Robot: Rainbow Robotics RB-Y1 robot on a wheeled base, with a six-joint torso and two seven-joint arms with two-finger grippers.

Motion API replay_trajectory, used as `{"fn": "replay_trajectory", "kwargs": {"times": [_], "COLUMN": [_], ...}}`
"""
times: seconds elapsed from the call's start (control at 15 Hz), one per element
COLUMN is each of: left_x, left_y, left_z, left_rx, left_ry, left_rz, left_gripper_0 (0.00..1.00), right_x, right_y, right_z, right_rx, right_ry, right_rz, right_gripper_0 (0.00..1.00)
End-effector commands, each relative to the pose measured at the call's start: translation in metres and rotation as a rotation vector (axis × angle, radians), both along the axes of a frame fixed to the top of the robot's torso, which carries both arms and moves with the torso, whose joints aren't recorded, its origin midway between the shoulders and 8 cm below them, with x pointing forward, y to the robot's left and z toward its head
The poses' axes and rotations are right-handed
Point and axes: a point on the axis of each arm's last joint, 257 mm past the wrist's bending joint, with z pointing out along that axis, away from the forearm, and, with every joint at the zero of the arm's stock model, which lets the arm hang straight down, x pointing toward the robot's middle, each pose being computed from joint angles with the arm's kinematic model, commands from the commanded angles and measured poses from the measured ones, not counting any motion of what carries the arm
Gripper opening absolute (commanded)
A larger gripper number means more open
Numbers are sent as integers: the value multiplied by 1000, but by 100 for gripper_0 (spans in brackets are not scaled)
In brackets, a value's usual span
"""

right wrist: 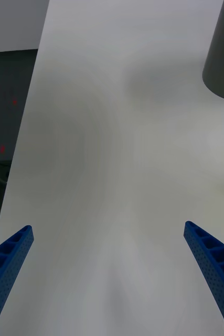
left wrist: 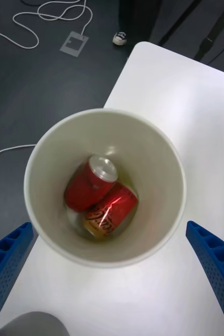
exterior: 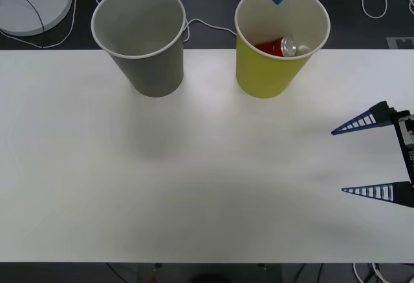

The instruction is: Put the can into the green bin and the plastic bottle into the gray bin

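Two red items, the can [left wrist: 91, 184] included, lie in the green bin [exterior: 265, 76]; the spread-open left gripper [left wrist: 112, 273] is best lifted straight up, the open right gripper [exterior: 369, 157] kept parked over the bench [exterior: 194, 179].

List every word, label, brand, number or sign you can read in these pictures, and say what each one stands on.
No text can be read.
The can in the green bin: plain red side, no lettering visible.
The second red item under it: dark curly script on a gold patch, too blurred to read.
The gray bin: unmarked.
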Motion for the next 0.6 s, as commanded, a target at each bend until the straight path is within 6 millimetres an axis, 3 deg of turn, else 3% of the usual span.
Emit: {"fn": "replay_trajectory", "kwargs": {"times": [0.07,0.33,0.6], "left_x": [-12,-40,-64], "left_y": [48,113,160], "left_z": [-3,-3,-19], "left_rx": [-16,-6,29], "left_ry": [19,25,-8], "left_rz": [-9,-68,-136], "left_gripper_0": [100,100,100], "right_x": [0,0,0], "right_y": [0,0,0], "right_z": [0,0,0], "right_rx": [0,0,0], "right_ry": [0,0,0], "right_rz": [0,0,0], "right_gripper_0": [100,100,100]}}
